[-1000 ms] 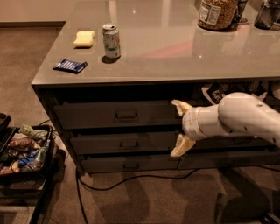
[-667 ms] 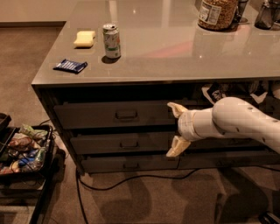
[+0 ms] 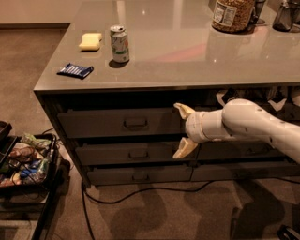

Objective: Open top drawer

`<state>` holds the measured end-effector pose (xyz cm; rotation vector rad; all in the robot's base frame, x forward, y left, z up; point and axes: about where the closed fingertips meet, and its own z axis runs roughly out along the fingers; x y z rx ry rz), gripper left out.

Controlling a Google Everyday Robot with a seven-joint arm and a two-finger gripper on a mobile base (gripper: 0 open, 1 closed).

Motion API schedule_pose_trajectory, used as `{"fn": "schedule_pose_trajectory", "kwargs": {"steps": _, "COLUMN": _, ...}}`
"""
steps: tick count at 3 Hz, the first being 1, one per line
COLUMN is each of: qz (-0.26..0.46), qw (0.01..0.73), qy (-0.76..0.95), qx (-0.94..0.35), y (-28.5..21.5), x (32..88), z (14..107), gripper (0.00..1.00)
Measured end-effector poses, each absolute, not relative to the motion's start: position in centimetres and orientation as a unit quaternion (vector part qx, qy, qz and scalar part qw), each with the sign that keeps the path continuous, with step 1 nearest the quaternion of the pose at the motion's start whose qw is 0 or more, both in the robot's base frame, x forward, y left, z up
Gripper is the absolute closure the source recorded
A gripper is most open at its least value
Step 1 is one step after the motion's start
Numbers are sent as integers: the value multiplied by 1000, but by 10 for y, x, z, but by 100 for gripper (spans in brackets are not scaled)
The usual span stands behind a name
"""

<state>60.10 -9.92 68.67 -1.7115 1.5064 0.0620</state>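
The top drawer (image 3: pixel 93 123) is a wide dark grey front under the counter's left half, with a small metal pull (image 3: pixel 135 123) at its centre. It looks closed, flush with the fronts below. My gripper (image 3: pixel 182 131) reaches in from the right on a white arm (image 3: pixel 248 124). Its two pale fingers (image 3: pixel 183 110) are spread apart, one at the drawer's height and one lower, in front of the drawer's right end. It holds nothing and is some way right of the pull.
Two lower grey drawers (image 3: pixel 126 153) sit below. On the counter (image 3: pixel 187 56) are a can (image 3: pixel 120 43), a yellow sponge (image 3: pixel 90 41), a blue packet (image 3: pixel 75 70) and a jar (image 3: pixel 233 14). A bin of snacks (image 3: pixel 26 159) stands at the left. A cable (image 3: pixel 140 192) lies on the floor.
My gripper has moved left along the drawer fronts, closer to the top drawer's pull. The drawer has not moved.
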Motion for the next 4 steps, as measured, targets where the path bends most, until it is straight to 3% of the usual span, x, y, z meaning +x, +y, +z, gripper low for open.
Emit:
{"fn": "schedule_pose_trajectory", "kwargs": {"steps": 1, "qz": 15, "qw": 402, "qy": 590, "qx": -700, "y": -82, "x": 639, "z": 682, "gripper": 0}}
{"fn": "schedule_pose_trajectory", "kwargs": {"steps": 4, "qz": 41, "qw": 390, "qy": 591, "qx": -705, "y": -79, "x": 670, "z": 635, "gripper": 0}}
